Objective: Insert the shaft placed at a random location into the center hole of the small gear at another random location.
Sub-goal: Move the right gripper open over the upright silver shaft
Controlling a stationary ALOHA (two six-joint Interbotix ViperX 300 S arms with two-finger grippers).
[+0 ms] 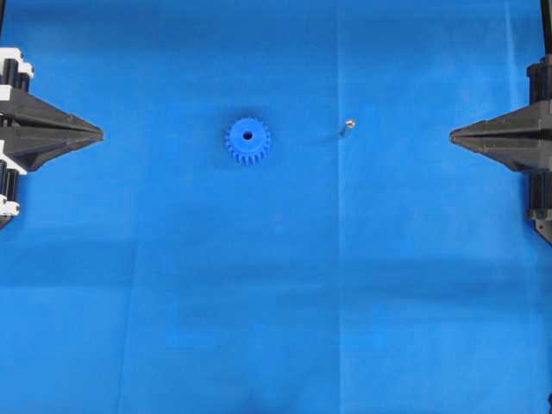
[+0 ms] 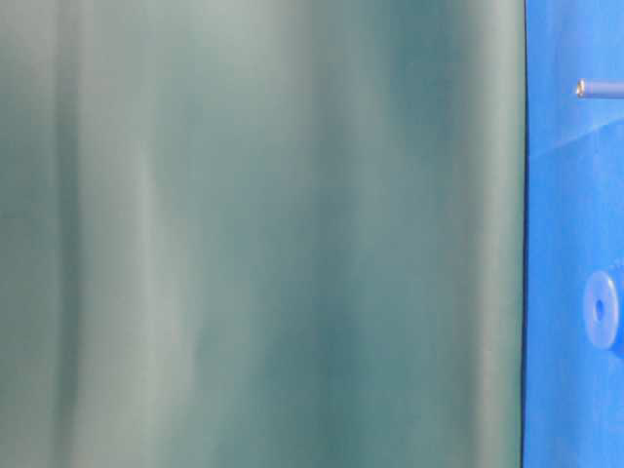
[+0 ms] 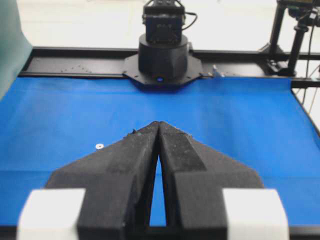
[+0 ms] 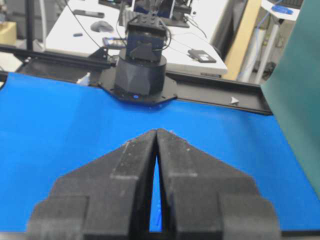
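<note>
The small gear (image 1: 247, 141) is a bright blue toothed wheel lying flat on the blue cloth (image 1: 276, 302), left of centre, with its dark center hole (image 1: 247, 134) facing up. The shaft (image 1: 347, 128), a tiny silvery pin, stands upright to its right, apart from it. My left gripper (image 1: 99, 134) is shut and empty at the left edge. My right gripper (image 1: 453, 134) is shut and empty at the right edge. In the table-level view the shaft (image 2: 600, 89) and the gear (image 2: 603, 309) show at the right edge. In the left wrist view a small shiny round spot (image 3: 99, 146) lies left of my shut gripper (image 3: 159, 123). The right wrist view shows my shut gripper (image 4: 157, 130).
A green curtain (image 2: 263, 234) fills most of the table-level view. The opposite arm's black base stands at the cloth's far edge in each wrist view (image 3: 162, 55) (image 4: 140, 70). A black frame rail (image 3: 75, 60) borders the cloth.
</note>
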